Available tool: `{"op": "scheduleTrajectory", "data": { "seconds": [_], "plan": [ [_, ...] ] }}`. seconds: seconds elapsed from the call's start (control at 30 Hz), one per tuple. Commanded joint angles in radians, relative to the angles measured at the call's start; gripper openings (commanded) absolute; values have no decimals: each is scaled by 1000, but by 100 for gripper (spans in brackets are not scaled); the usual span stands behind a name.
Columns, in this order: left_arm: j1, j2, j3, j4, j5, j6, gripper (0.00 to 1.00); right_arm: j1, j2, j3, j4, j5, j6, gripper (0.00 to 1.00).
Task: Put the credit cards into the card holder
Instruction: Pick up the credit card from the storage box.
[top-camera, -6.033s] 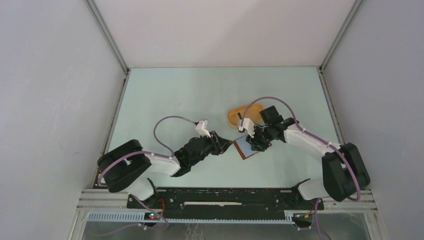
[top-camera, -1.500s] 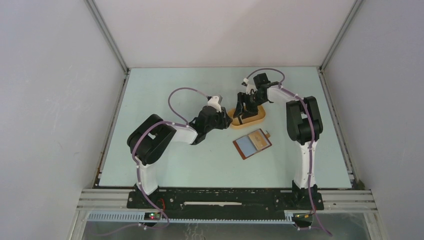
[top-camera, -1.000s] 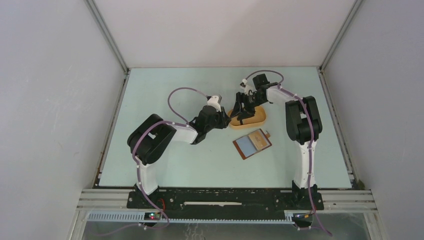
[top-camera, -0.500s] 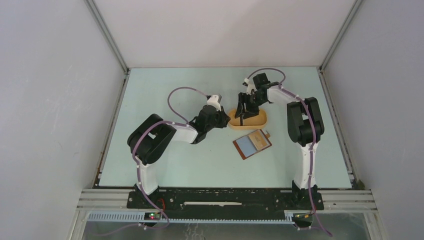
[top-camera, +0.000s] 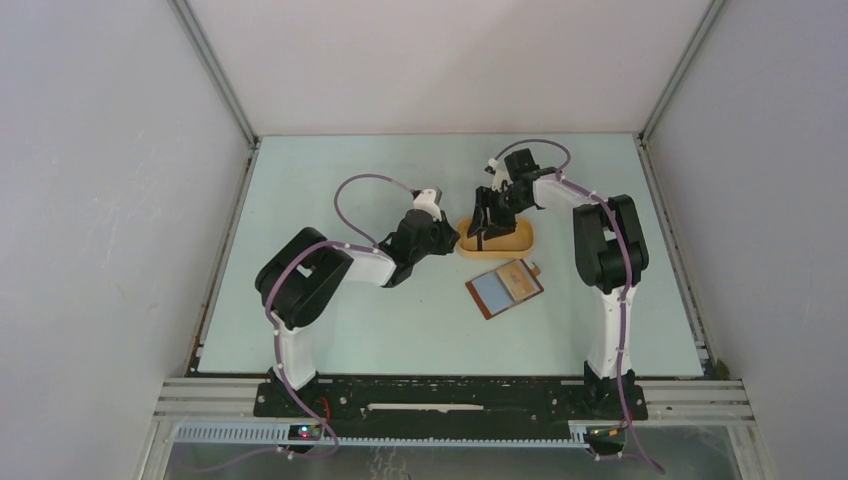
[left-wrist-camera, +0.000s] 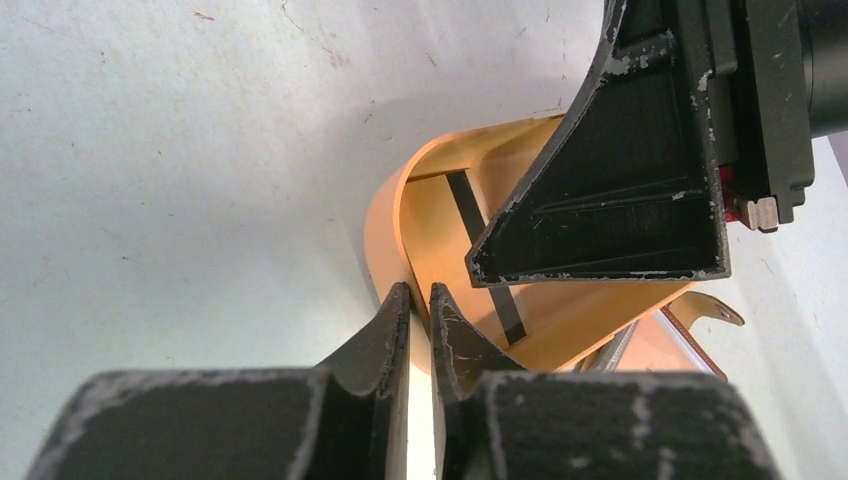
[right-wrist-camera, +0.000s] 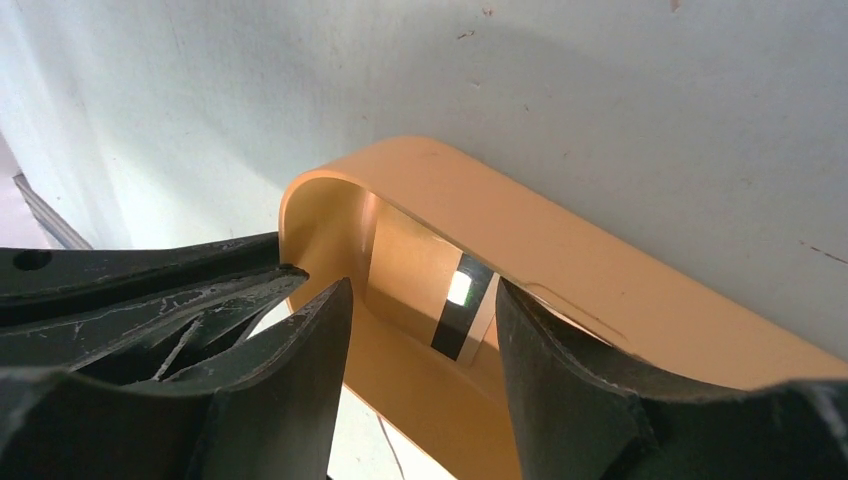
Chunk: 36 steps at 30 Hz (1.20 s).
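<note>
At the tray (top-camera: 520, 240), the left gripper (left-wrist-camera: 420, 292) clamps the rim. Over a card (right-wrist-camera: 462, 315) the right gripper (right-wrist-camera: 422, 290) gapes; it should probably close next, then lift.

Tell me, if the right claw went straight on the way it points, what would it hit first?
Probably the striped card lying inside the orange tray: the right gripper points into it, jaws open, with the card straight ahead. Depth is unclear, so the tray floor could come first.

The right gripper (top-camera: 490, 215) is partly masking the credit cards (right-wrist-camera: 462, 312) overhead; the card holder (left-wrist-camera: 712, 309) is in full view there.
</note>
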Motion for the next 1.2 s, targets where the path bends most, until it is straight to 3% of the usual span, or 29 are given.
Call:
{"op": "scheduleTrajectory", "data": {
  "seconds": [0.0,0.57,1.17],
  "plan": [
    [-5,8,19,66,40,-5,0,8,34,-20,48,-58,61,64],
    [-4,6,1,107,40,-12,0,-21,66,-33,100,-175,122,63],
    [16,61,39,139,218,-38,9,-55,82,-44,129,-303,142,68]
  ]
}}
